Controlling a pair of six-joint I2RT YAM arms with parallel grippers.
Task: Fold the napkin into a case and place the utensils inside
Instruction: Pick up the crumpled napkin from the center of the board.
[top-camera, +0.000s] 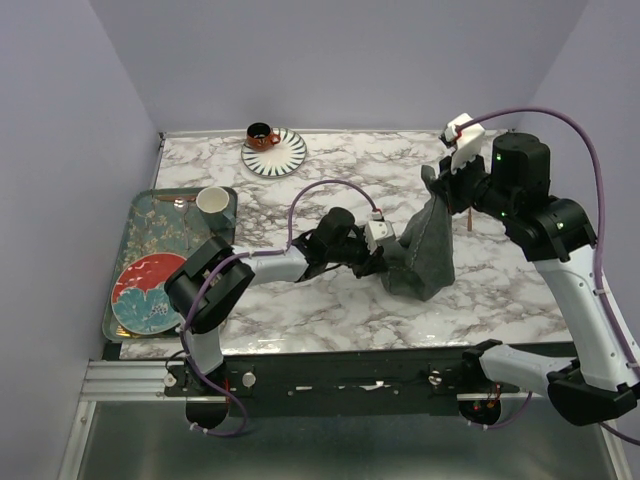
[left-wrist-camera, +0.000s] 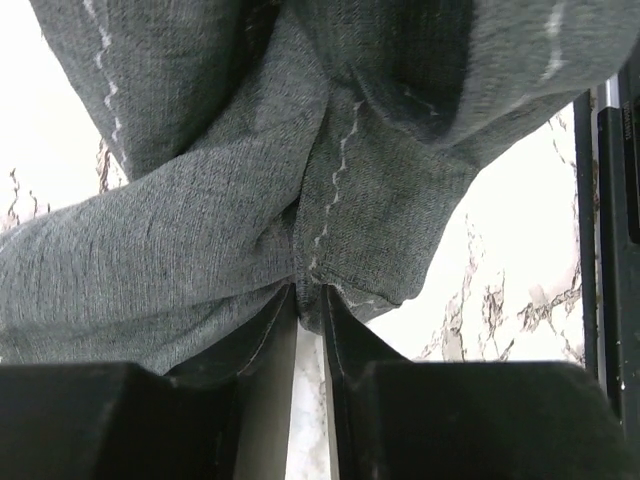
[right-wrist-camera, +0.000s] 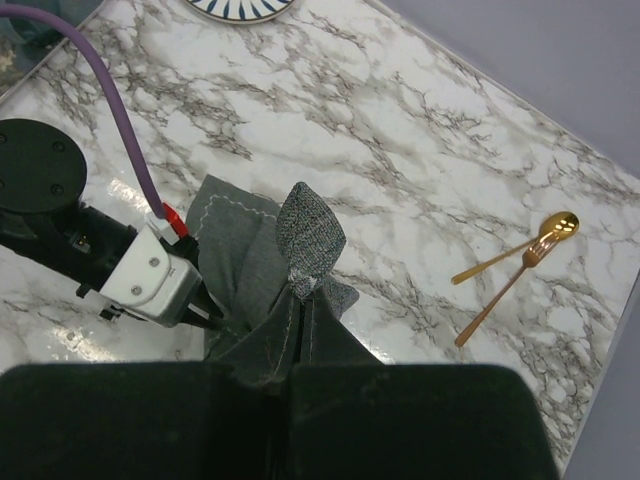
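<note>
- The fold is barely started, as I judge it: the napkin (top-camera: 425, 245) is no case yet. It hangs as a loose bunched drape over the table (top-camera: 330, 305), a little to the 3 o'clock side of centre, with its lower end on the marble.
- My right gripper (right-wrist-camera: 300, 300) is closed tight on an upper corner of the cloth and holds it up. A flap of fabric pokes out past the fingertips.
- My left gripper (left-wrist-camera: 308, 300) comes in low from 9 o'clock. Its jaws are narrow, with a stitched fold of the hem nipped between the tips.
- Still to do: lay the cloth flat, fold it into a long pouch, then load it.
- The utensils (right-wrist-camera: 520, 262) lie crossed and untouched on bare marble, at about 1 o'clock from the napkin and apart from it. In the top view the right arm hides most of them.
- The orange cup (top-camera: 262, 135) on its striped saucer (top-camera: 275, 153) sits at 11 o'clock near the far edge, well clear.
- The tray (top-camera: 130, 230) at 9 o'clock carries a white cup (top-camera: 212, 199) and a red plate (top-camera: 148, 292), out of my way.
- The main obstacle I see is the right arm sitting over the utensils, with both grippers busy on the cloth.
</note>
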